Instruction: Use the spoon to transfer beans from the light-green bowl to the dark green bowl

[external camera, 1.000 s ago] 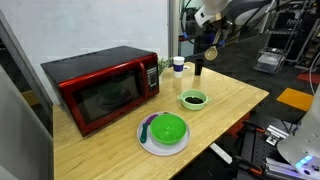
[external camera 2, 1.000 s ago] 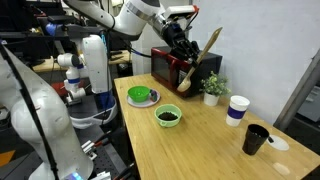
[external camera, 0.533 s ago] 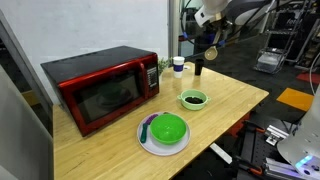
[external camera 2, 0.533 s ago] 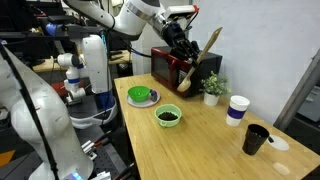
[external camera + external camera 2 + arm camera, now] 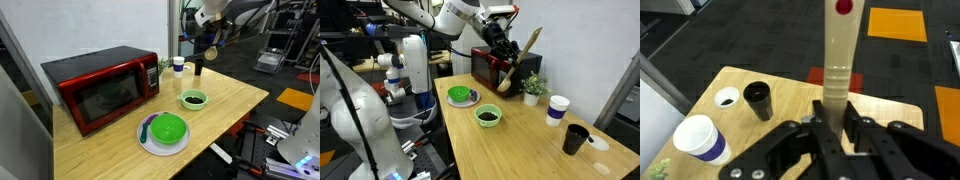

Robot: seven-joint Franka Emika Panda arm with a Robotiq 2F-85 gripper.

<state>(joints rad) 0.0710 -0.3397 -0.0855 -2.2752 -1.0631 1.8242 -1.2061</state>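
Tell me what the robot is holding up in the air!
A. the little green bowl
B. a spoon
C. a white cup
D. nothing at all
B: in the wrist view the end effector is shut on the spoon, whose handle sticks out between its fingers, well above the table.

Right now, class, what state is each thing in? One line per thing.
gripper: shut on spoon, raised above the table.
spoon: held, clear of both bowls.
small bowl: upright, holds beans.
large bowl: on plate, no beans visible.
microwave: door shut.
black cup: upright, open.
white cup: upright, open.
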